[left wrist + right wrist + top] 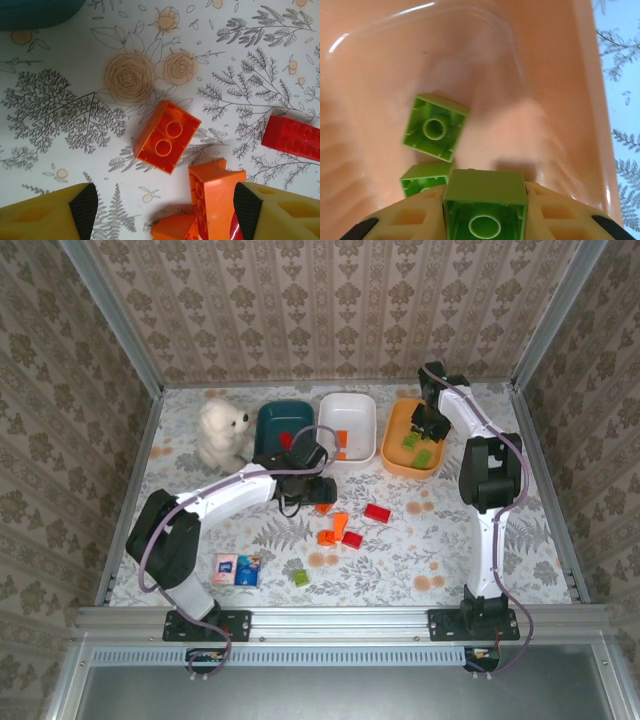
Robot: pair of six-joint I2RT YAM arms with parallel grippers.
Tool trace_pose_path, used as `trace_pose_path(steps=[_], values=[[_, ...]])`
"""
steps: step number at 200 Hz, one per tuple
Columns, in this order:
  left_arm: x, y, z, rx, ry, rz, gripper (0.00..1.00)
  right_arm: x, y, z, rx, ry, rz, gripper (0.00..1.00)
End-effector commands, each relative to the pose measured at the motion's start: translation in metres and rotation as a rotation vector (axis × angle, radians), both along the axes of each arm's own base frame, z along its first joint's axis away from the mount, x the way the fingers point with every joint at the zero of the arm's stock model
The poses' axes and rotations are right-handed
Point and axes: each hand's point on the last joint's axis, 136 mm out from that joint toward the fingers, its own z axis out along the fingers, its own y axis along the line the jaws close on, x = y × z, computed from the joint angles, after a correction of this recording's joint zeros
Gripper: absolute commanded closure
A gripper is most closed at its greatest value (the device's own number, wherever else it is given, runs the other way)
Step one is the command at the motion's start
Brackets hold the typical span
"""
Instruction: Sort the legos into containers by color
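The lime green brick (485, 202) pinched in the right gripper (428, 426) hangs over the orange bowl (555, 75). Two more green bricks (435, 127) lie in that bowl, just ahead of the gripper's fingers. Orange bricks (342, 440) sit in the white bowl (355, 412) and a red piece (288, 440) in the teal bowl (275, 418). Each colour seems to have its bowl, and the sorting looks roughly half done.

Several bricks are left loose on the table (450, 540). An orange brick (166, 136) lies just ahead of the left gripper (165, 210), whose jaws stand wide and empty. A second orange brick (215, 192) lies below its fingers, and a red brick (292, 137) off to one side. A lone green brick (301, 578) lies back toward the arm bases.

The left arm (230, 490) covers part of the teal bowl, so its count is unclear. An orange piece (170, 229) at the lower edge of the left wrist view is cut off. A red sliver (233, 225) beside one finger pad may be another brick.
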Motion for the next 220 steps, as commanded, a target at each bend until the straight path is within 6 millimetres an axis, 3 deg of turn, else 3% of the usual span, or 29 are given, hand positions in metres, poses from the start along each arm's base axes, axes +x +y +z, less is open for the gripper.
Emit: trace_pose_path(steps=[1,38,75,110,143,173,191,220], values=[[0.001,0.0,0.001,0.063,-0.001,-0.05,0.25,-0.008,-0.016,-0.006,-0.051,0.047,-0.063,0.73],[0.005,0.0,0.0,0.119,-0.002,-0.092,0.24,-0.001,-0.012,-0.012,-0.044,0.073,-0.06,0.68],[0.009,-0.007,-0.01,0.167,0.009,-0.161,0.24,0.002,-0.01,0.002,-0.042,0.043,-0.06,0.5],[0.013,-0.013,-0.028,0.207,0.037,-0.218,0.24,0.011,-0.001,0.043,-0.035,-0.063,-0.02,0.44],[0.013,-0.019,-0.042,0.234,0.058,-0.264,0.26,0.012,0.016,0.1,0.006,-0.194,0.037,0.44],[0.018,-0.021,-0.053,0.261,0.059,-0.289,0.31,-0.011,0.038,0.15,0.039,-0.307,0.107,0.44],[0.018,-0.025,-0.062,0.261,0.075,-0.307,0.39,-0.035,0.044,0.163,0.062,-0.345,0.118,0.44],[0.016,-0.031,-0.067,0.254,0.083,-0.319,0.62,-0.081,0.043,0.174,0.103,-0.378,0.106,0.44]])
